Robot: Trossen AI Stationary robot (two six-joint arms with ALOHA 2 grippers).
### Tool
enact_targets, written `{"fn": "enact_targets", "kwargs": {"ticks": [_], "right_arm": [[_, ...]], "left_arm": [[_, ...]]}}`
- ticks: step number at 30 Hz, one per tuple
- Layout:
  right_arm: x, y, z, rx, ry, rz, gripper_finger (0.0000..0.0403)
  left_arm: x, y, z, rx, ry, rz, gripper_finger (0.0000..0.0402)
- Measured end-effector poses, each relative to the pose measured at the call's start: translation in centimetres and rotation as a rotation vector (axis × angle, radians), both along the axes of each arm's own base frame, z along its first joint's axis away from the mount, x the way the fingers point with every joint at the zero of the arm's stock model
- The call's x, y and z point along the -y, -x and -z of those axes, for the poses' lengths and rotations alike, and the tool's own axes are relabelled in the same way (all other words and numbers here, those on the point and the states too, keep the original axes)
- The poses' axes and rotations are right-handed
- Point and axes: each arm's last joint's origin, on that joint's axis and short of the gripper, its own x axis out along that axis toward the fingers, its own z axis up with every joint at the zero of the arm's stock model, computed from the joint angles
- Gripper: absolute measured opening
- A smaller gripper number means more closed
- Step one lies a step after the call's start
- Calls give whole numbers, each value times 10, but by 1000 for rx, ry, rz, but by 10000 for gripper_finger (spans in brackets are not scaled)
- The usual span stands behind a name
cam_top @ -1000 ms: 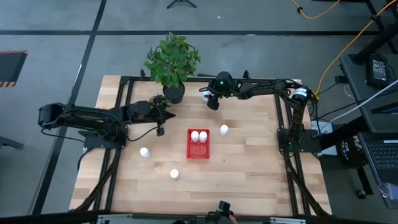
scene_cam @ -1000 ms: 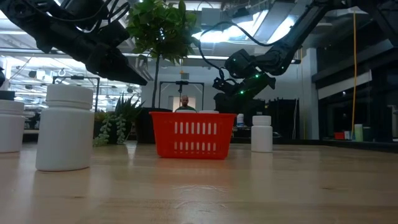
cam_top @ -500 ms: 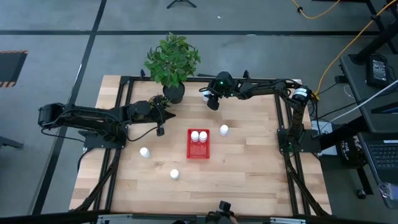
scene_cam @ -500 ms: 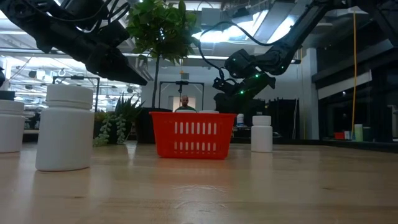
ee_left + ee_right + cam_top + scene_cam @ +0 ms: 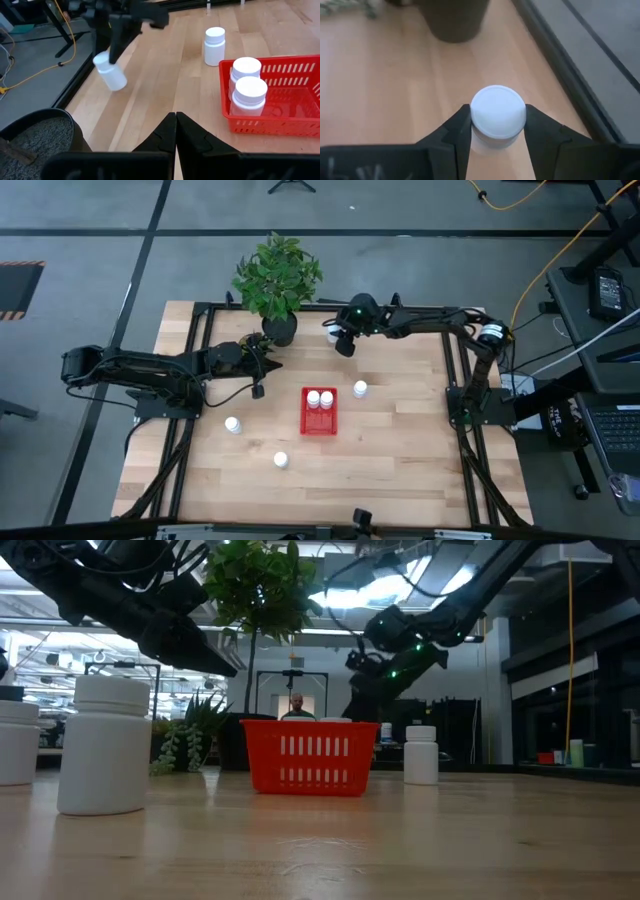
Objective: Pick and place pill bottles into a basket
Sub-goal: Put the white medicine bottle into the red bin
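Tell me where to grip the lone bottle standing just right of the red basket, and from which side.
Take that bottle by its cap, coming straight down. It stands upright with bare table around it; set the fingers so neither comes down on the basket side. The right gripper is already shut on another bottle, so the left gripper, fingers closed, looks freer.

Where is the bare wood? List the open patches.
Open: the wide strip of the wooden table on the camera side of the red mesh plastic basket, and right of the white bottle beside it. Crowded: the far edge, where the potted plant, left hand and right hand, gripping a bottle, cluster.
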Motion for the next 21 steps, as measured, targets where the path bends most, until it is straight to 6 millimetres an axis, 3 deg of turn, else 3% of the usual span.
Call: {"fn": "enact_targets", "kwargs": {"ticks": [13,21], "right_arm": [[-35,21,-59,33,-27,-135,144],[-70,37,-64,98,-33,-180,144]], "left_arm": [[0,0,0,4,5,-7,4],[0,0,0,4,4,-9,2]]}}
